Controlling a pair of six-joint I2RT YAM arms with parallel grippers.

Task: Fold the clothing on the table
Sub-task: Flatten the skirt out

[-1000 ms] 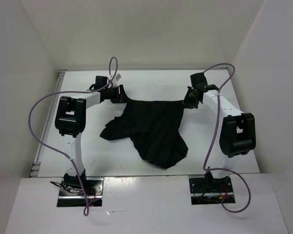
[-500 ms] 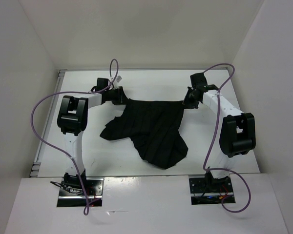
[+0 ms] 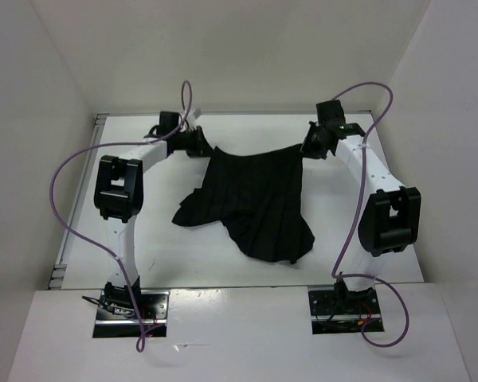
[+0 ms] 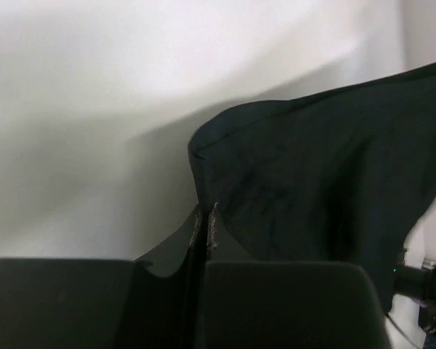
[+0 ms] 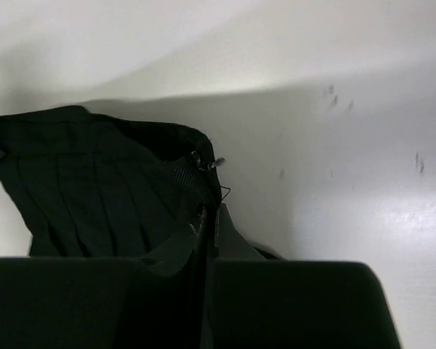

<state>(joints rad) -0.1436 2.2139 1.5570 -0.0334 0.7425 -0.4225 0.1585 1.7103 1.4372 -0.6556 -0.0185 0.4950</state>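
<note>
The clothing [image 3: 259, 199], a black pleated skirt, hangs stretched between both arms over the white table [image 3: 143, 239], with its lower part crumpled on the tabletop. My left gripper [image 3: 203, 149] is shut on the skirt's left top corner [image 4: 203, 156]; the fabric runs into the closed jaws at the left gripper [image 4: 205, 212]. My right gripper [image 3: 307, 150] is shut on the right top corner, where a small zipper pull [image 5: 206, 163] shows just above the right gripper [image 5: 211, 212]. The skirt [image 5: 94, 182] spreads left of it.
White upright walls [image 3: 56, 103] close in the table on the left, back and right. Purple cables [image 3: 72, 167] loop off both arms. Both arm bases [image 3: 131, 306] sit at the near edge.
My left gripper has closed on the skirt's left corner. Both grippers have lifted and moved toward the back, lifting the slightly sagging top edge and dragging the skirt's lower part along.
</note>
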